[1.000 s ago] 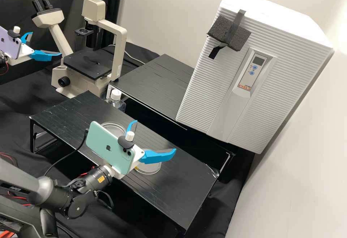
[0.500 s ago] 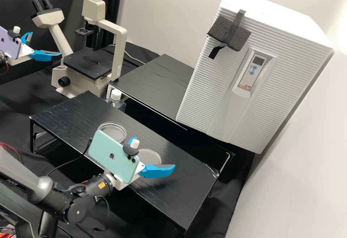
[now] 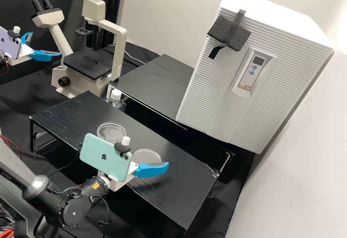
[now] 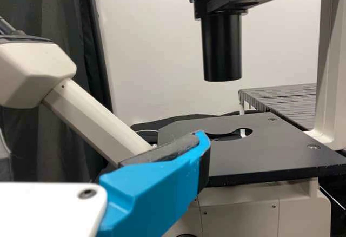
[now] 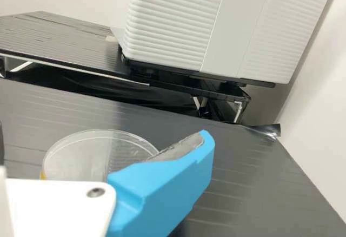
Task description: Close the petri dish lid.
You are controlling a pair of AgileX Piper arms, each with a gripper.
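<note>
Since the earlier frame, the right tool (image 5: 102, 142) has shifted a little toward the high view's left edge, so more of the farther clear dish piece (image 3: 111, 133) shows past the phone (image 3: 105, 157). Both round pieces keep their places on the counter (image 3: 180, 185), and the left tool (image 3: 46, 43), spread wide near the microscope (image 3: 88, 64), is unchanged. The right tool is spread too, with nothing pinched, and sits just beside the nearer petri dish (image 3: 146, 156). Its lid is off.

The dish and lid look to be thin, clear plastic: likely very light, stiff and slick, quick to skate at a nudge and apt to crack if squeezed hard. The lid is best taken lightly by its rim, at opposite sides across the full width, and kept level; a tilted one could catch the wall or push the dish along.
</note>
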